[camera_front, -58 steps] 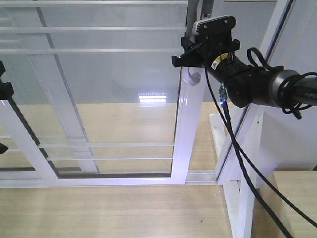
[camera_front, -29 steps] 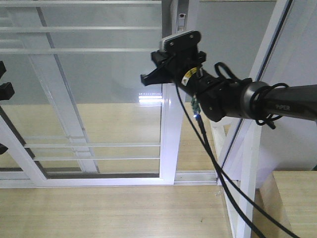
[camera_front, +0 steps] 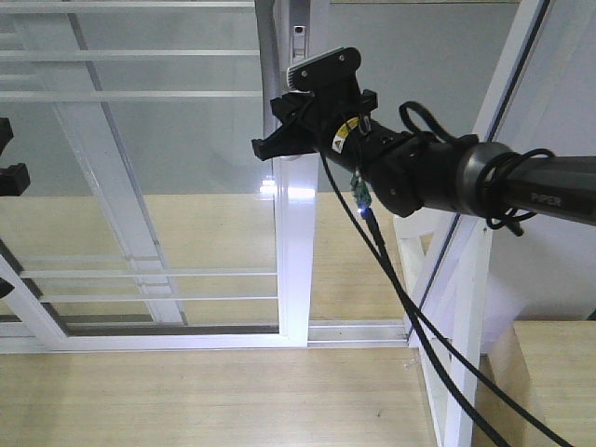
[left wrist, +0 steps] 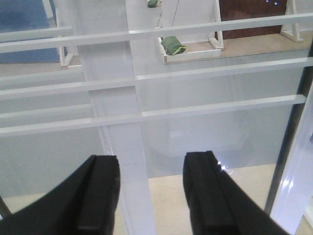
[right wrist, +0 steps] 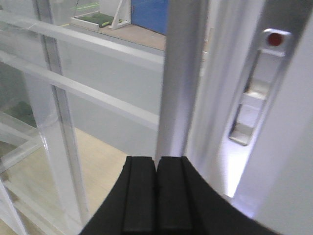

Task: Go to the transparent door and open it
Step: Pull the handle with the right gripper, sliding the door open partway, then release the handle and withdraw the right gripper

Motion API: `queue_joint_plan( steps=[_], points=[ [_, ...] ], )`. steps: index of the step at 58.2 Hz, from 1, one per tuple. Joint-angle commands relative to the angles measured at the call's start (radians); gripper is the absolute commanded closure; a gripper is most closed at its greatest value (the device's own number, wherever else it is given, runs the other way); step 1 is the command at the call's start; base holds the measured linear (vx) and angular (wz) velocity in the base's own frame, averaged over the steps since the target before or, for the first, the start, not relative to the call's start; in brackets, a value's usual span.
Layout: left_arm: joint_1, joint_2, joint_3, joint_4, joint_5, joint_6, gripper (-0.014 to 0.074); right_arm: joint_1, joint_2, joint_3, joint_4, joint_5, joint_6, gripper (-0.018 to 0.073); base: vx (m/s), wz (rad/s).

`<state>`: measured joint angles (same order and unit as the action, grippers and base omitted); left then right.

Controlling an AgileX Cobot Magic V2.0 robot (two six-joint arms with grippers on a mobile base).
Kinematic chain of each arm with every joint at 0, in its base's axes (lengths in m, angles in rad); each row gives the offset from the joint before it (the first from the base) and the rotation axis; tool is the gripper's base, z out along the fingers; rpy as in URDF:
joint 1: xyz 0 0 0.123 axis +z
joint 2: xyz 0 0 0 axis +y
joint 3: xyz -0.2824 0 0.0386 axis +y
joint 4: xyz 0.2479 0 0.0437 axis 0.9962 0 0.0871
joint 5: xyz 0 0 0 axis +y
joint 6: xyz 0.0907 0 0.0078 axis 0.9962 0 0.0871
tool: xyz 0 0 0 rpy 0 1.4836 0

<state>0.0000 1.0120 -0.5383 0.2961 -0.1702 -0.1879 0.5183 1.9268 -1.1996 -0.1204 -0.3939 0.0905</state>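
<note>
The transparent door (camera_front: 294, 261) is a white-framed glass panel with thin horizontal bars. Its right stile stands left of the white jamb (camera_front: 466, 279), leaving an open gap between them. A curved grey handle (camera_front: 267, 56) runs up the stile's top. My right gripper (camera_front: 265, 147) is shut with nothing between its fingers, its tips at the lower part of the handle. In the right wrist view the shut right gripper (right wrist: 156, 166) sits at the foot of the grey handle (right wrist: 178, 73), with a lock plate (right wrist: 254, 93) to the right. My left gripper (left wrist: 151, 196) is open, facing the glass; it shows at the far left edge (camera_front: 9, 177).
A second white-framed glass panel (camera_front: 121, 214) stands behind the door. The floor track (camera_front: 358, 331) runs along the wooden floor. Black cables (camera_front: 410, 307) hang from the right arm. A wooden surface (camera_front: 554, 372) lies at lower right. Beyond the glass sits a white tray with something green (left wrist: 173, 46).
The door's stile has slid to the left, and my shut right gripper has moved left with it. The gap between stile and jamb has widened. The left gripper has barely moved.
</note>
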Motion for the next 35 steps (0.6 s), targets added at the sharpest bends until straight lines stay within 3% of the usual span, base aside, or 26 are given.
queue_joint_plan(
  steps=[1, 12, 24, 35],
  points=[
    [-0.002, -0.013, -0.036, 0.021, -0.081, -0.002, 0.0168, -0.023, -0.121, -0.034, -0.003, 0.008, -0.008, 0.0522, 0.00, 0.00],
    [-0.002, -0.013, -0.036, 0.020, -0.099, -0.005, 0.0168, -0.122, -0.268, -0.034, -0.004, 0.297, -0.053, 0.0522, 0.00, 0.00],
    [-0.002, -0.013, -0.036, 0.020, -0.157, -0.013, 0.0168, -0.287, -0.460, -0.034, -0.005, 0.639, -0.054, 0.0522, 0.00, 0.00],
    [-0.002, -0.013, -0.036, 0.019, -0.157, -0.014, 0.0168, -0.409, -0.590, -0.034, -0.038, 0.859, -0.081, 0.0521, 0.00, 0.00]
  ],
)
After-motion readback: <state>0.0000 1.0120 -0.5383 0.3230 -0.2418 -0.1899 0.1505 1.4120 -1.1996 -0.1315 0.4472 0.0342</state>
